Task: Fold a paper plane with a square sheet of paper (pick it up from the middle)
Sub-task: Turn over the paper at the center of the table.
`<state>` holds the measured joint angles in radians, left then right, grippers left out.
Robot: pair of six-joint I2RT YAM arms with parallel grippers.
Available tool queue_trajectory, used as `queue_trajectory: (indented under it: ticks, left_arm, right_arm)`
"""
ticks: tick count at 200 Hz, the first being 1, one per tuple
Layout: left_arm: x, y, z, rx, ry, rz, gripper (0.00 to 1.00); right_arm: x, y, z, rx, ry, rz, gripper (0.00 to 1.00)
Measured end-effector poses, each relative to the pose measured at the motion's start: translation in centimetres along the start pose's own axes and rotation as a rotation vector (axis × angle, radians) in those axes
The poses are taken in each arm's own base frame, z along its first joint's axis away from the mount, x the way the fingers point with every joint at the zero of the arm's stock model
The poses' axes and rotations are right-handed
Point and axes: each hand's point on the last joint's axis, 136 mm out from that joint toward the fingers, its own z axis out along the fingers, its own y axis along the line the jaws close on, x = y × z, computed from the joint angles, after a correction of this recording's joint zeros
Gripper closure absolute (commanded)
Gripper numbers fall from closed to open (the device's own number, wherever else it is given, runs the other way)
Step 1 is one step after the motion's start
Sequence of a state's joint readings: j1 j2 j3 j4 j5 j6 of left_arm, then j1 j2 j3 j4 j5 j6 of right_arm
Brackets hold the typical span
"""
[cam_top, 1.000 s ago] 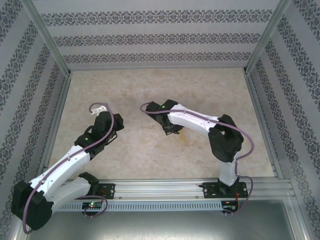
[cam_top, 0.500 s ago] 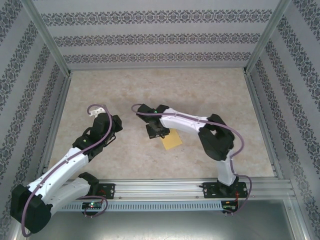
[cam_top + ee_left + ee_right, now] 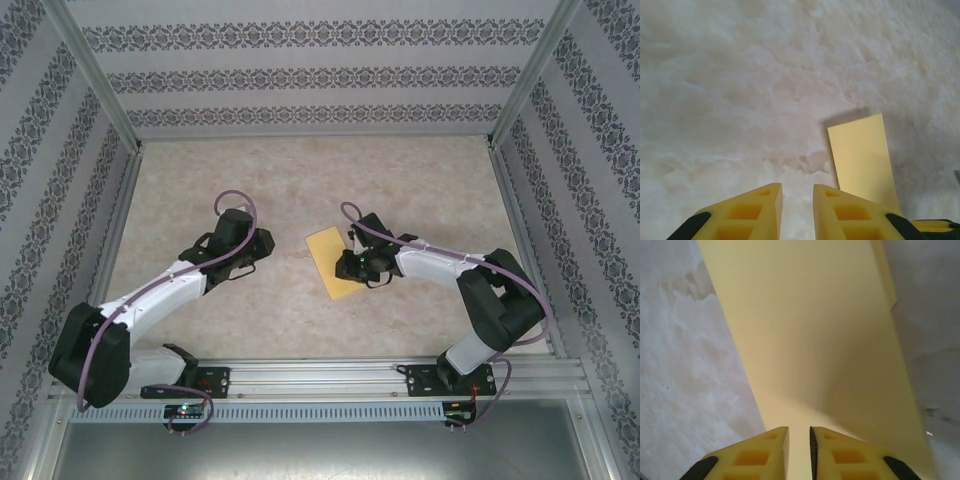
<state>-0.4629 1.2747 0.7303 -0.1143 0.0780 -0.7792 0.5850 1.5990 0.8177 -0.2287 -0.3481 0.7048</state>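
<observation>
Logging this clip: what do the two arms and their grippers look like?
The left arm and right arm share white link shells, black joint housings and a purple cable run along each. A small green light glows near the right wrist. The left gripper and right gripper have yellow wedge-shaped fingers with recessed square pockets and black bases.

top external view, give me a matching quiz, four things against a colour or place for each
1 square sheet of paper
2 left gripper
3 right gripper
4 table

a marbled beige
b over bare table
c yellow-orange
d over the paper

Pairs: 1-c, 2-b, 3-d, 4-a
</observation>
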Motion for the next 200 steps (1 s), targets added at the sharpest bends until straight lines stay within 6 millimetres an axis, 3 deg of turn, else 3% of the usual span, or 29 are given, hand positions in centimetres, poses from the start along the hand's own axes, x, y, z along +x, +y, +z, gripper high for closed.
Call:
queue_trajectory:
  ticks: [39,85,132,154,172,200]
  left_arm:
    - [0.7,-0.7,1.1,0.026,0.056,-0.008,0.75]
    - [1.1,-1.7,1.7,0.065,0.096,-0.011,0.74]
    - [2.1,-3.9,4.1,0.143,0.213,-0.013,0.76]
    - [2.2,-5.6,5.7,0.194,0.271,-0.008,0.80]
    - [2.2,-6.6,7.3,0.219,0.308,-0.003,0.83]
    - [2.7,-6.6,9.9,0.211,0.354,-0.008,0.84]
  right_arm:
    - [1.2,-0.5,2.4,-0.049,0.030,0.040,0.85]
    - [0.3,1.2,3.5,-0.118,-0.018,0.145,0.85]
    - [0.6,3.2,4.5,-0.163,-0.035,0.207,0.81]
    - [0.3,3.3,3.6,-0.165,-0.060,0.206,0.74]
    - [-0.6,3.4,1.7,-0.181,-0.102,0.193,0.70]
    - [-2.6,2.9,-1.0,-0.195,-0.180,0.166,0.67]
